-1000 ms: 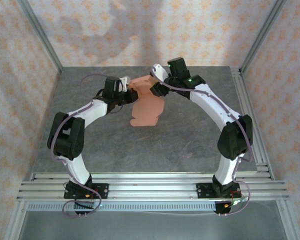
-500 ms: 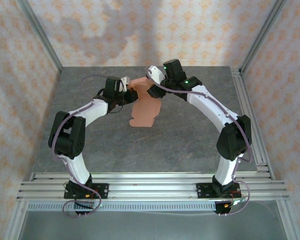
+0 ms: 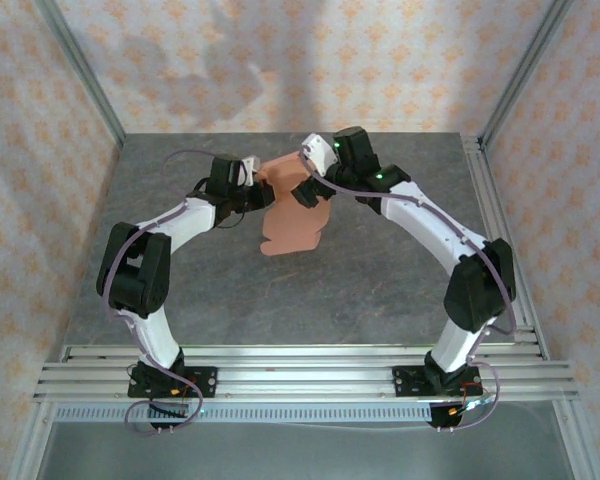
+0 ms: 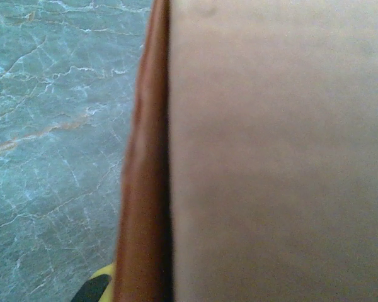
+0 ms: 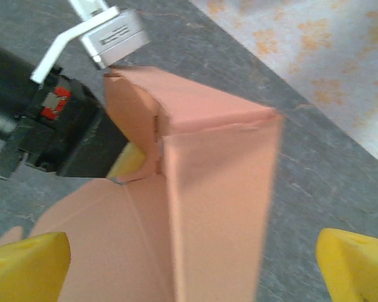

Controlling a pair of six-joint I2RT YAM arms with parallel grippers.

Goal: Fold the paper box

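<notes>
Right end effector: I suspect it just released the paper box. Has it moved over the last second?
Yes. Seen from above, the right end effector has drawn slightly away from the back wall, jaws now open.

Paper box (image 3: 292,225) between left arm (image 3: 180,222) and right arm (image 3: 430,225)

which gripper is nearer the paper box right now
Left. The left gripper is shut on the paper box at its edge, touching it. The right gripper stands open, one finger on each side of the folded panel, not gripping.
</notes>
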